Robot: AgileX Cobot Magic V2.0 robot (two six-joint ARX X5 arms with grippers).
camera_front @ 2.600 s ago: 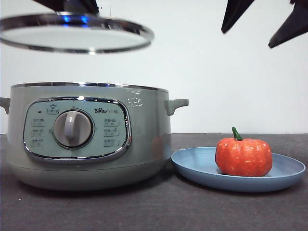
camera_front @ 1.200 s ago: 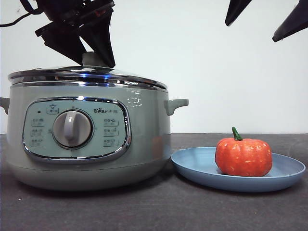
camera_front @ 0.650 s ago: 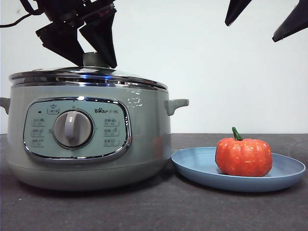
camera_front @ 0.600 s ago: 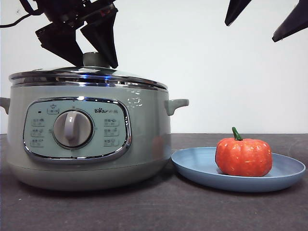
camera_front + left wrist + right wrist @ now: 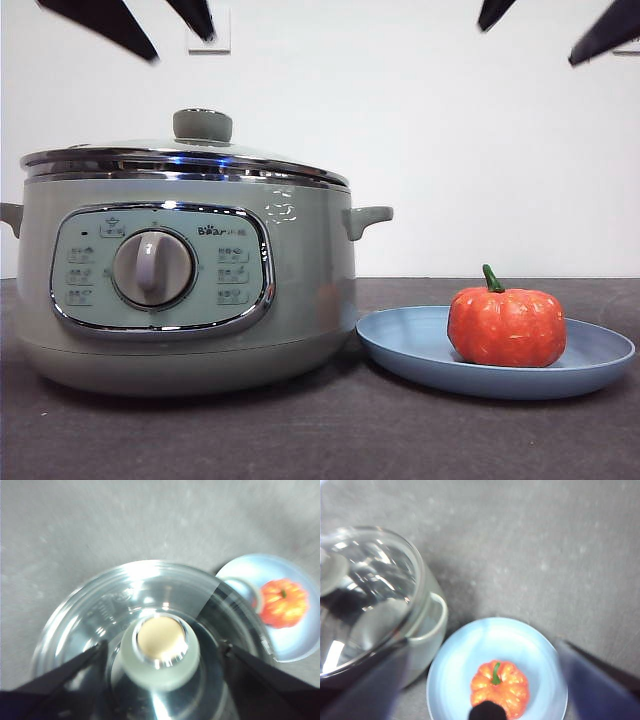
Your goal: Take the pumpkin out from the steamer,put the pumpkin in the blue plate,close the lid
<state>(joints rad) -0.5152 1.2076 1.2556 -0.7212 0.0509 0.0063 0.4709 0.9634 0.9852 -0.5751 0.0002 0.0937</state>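
Observation:
The glass lid (image 5: 180,158) sits on the sage-green steamer (image 5: 300,290), with its pale green knob (image 5: 202,125) free. My left gripper (image 5: 182,48) is open and empty, high above the knob; in the left wrist view (image 5: 163,649) its jaws stand wide on either side of the knob (image 5: 161,645) over the lid (image 5: 90,625). The orange pumpkin (image 5: 506,325) sits upright on the blue plate (image 5: 400,345) to the right of the steamer. My right gripper (image 5: 530,45) is open and empty, high above the plate (image 5: 465,655) and the pumpkin (image 5: 499,687).
The steamer's side handle (image 5: 368,217) points toward the plate, which lies close beside the steamer's base. A dark table (image 5: 330,440) carries both. A white wall with a socket plate (image 5: 215,45) is behind.
The lid came down onto the steamer. My left gripper let go of the knob and rose well above it. The right arm rose slightly; the pumpkin and the plate stayed put.

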